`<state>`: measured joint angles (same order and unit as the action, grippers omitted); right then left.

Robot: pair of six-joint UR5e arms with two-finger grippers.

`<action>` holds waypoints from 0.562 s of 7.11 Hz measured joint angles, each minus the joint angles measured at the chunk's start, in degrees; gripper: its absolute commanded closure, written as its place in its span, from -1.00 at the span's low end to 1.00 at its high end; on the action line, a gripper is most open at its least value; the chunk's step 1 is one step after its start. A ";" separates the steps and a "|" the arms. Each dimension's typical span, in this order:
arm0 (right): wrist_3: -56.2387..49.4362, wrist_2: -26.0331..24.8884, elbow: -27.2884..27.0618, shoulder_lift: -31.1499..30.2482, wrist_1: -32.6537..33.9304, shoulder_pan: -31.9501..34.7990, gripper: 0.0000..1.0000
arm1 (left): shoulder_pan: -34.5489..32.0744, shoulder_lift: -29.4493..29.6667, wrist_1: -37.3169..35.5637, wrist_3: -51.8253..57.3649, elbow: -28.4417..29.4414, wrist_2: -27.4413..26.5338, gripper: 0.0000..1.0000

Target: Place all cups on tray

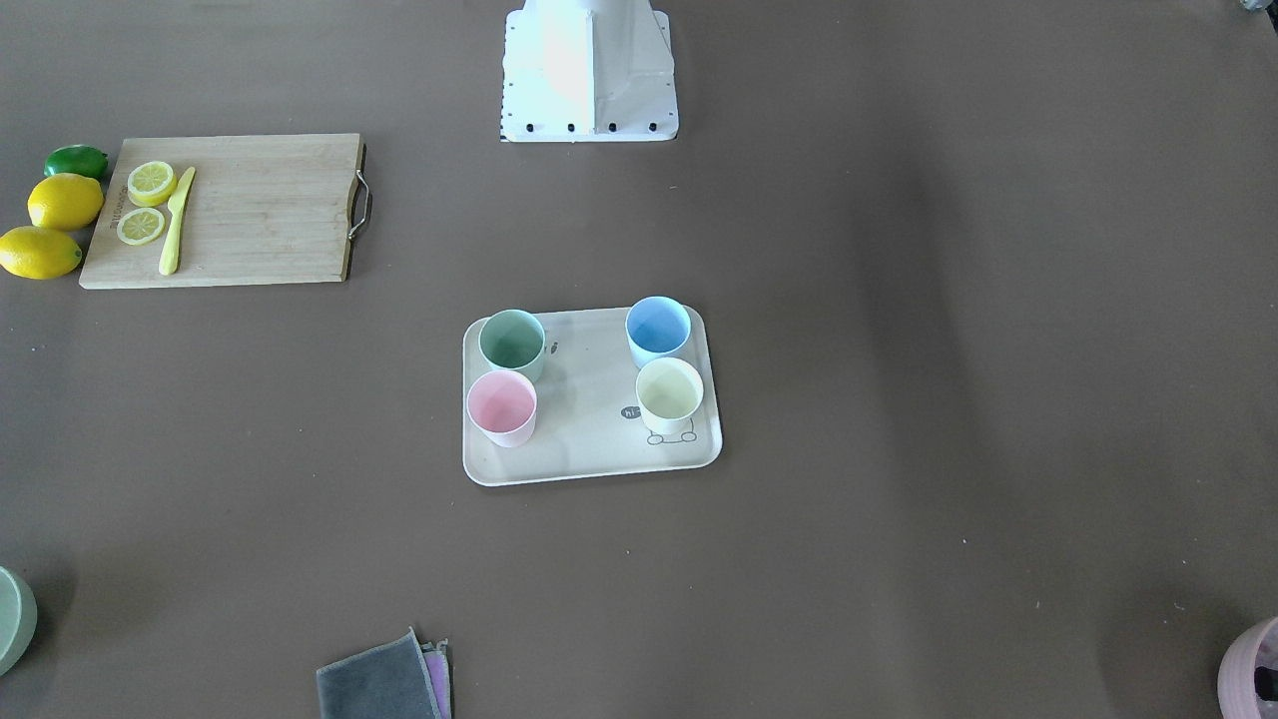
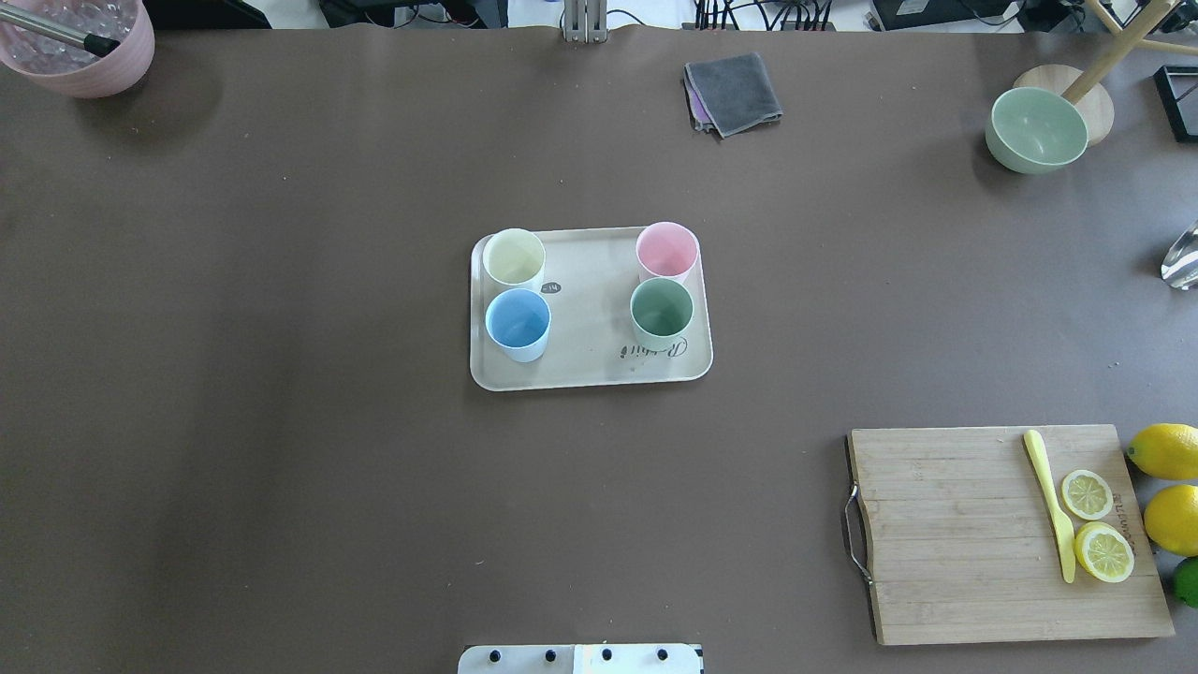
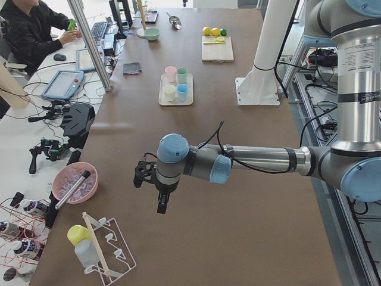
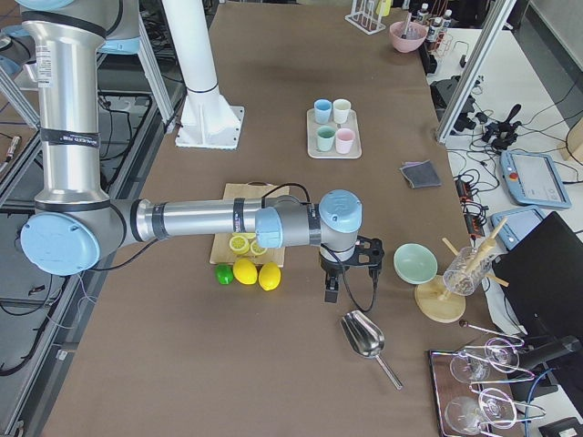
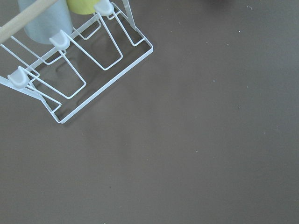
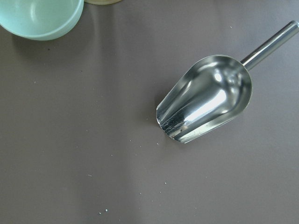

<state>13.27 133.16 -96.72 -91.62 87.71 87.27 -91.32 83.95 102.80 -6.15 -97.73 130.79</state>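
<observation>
All four cups stand upright on the beige tray (image 2: pixel 590 372) at the table's middle: cream-yellow (image 2: pixel 514 257), blue (image 2: pixel 518 323), pink (image 2: pixel 666 251) and green (image 2: pixel 662 312). In the front-facing view the tray (image 1: pixel 589 461) holds green (image 1: pixel 511 342), pink (image 1: pixel 502 405), blue (image 1: pixel 658 330) and yellow (image 1: pixel 669 392). My left gripper (image 3: pixel 156 193) hangs over the table's left end, far from the tray. My right gripper (image 4: pixel 335 282) hangs over the right end near the lemons. I cannot tell whether either is open or shut. Both look empty.
A wooden cutting board (image 2: pixel 945 534) holds lemon slices and a yellow knife, with lemons (image 2: pixel 1165 449) beside it. A green bowl (image 2: pixel 1036 129), a grey cloth (image 2: pixel 735 92) and a pink pot (image 2: pixel 89 47) stand at the far edge. A wire rack (image 5: pixel 70 70) lies under my left wrist, a metal scoop (image 6: pixel 205 98) under my right.
</observation>
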 measured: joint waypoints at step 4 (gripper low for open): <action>0.08 -0.01 0.10 0.01 0.00 -0.05 -1.00 | 0.03 0.55 -0.06 0.00 0.28 -0.03 -0.95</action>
<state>13.35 133.16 -96.62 -91.61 87.72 87.23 -91.29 84.50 102.74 -6.15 -97.45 130.76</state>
